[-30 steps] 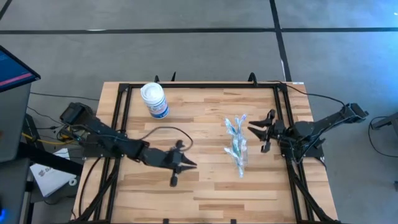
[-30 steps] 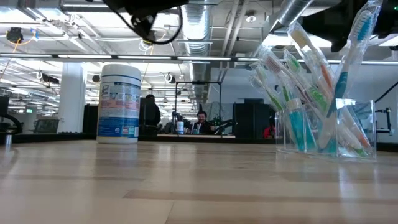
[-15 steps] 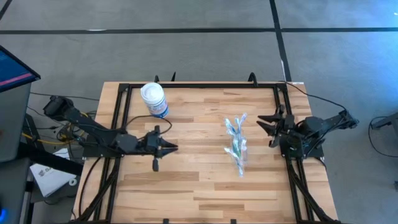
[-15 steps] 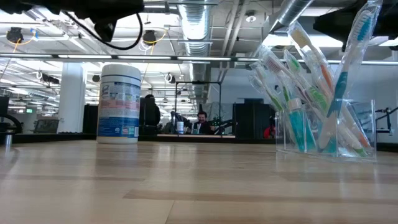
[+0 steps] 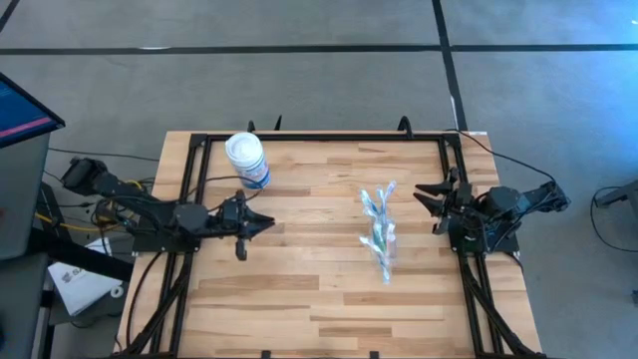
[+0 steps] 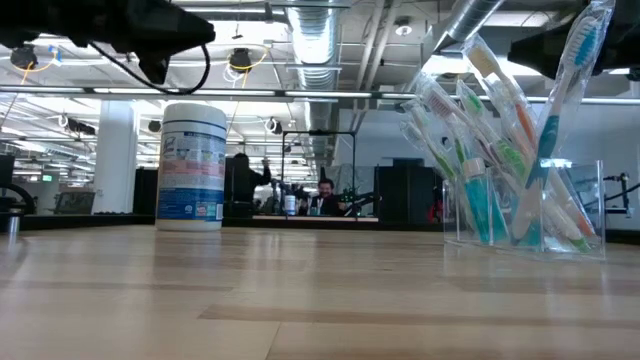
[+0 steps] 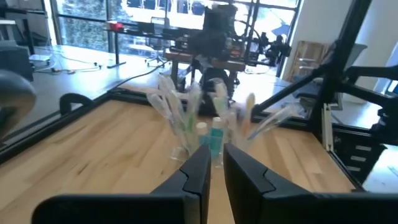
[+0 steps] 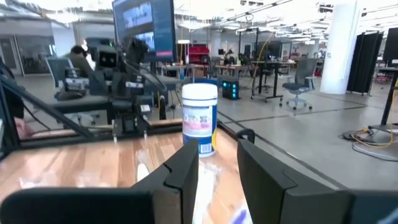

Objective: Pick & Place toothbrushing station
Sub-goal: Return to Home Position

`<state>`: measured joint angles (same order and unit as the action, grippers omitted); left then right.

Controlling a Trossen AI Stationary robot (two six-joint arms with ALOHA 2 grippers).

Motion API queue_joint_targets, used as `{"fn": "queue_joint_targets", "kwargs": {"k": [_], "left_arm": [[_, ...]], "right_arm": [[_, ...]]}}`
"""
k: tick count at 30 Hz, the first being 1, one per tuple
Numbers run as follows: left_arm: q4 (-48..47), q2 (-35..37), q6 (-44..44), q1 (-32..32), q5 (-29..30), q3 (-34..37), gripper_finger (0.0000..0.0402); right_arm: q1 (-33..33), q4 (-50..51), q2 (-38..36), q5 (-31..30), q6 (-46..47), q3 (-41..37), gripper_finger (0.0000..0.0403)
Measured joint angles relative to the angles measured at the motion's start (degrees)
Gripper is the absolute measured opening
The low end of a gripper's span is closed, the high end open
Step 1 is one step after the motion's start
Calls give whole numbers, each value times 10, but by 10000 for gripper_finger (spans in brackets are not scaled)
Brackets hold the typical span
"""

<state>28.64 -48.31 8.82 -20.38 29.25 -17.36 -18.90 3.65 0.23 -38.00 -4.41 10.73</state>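
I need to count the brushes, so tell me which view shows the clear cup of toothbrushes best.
The low view: the clear cup stands close and side-on, with toothbrushes fanned above the rim. The high view shows only a small cluster from above. The left wrist view has it farther off; the right wrist view shows only pale blurs.

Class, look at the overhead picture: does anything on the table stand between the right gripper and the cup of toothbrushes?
Nothing visible does. Only bare table lies between the right gripper and the clear cup of toothbrushes. The white canister stands far off, near the left gripper.

Clear plastic cup (image 6: 560,205), wooden table (image 5: 319,284)
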Motion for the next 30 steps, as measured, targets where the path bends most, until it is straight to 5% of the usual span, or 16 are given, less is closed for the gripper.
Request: {"fn": "queue_joint_targets", "kwargs": {"k": [6,30], "left_arm": [[0,59,2,39,-42,32,39],[-63,253,-36,64,-42,109,39]], "right_arm": [[0,3,0,0,5,-1,102],[0,30,-1,-23,40,-7,102]]}}
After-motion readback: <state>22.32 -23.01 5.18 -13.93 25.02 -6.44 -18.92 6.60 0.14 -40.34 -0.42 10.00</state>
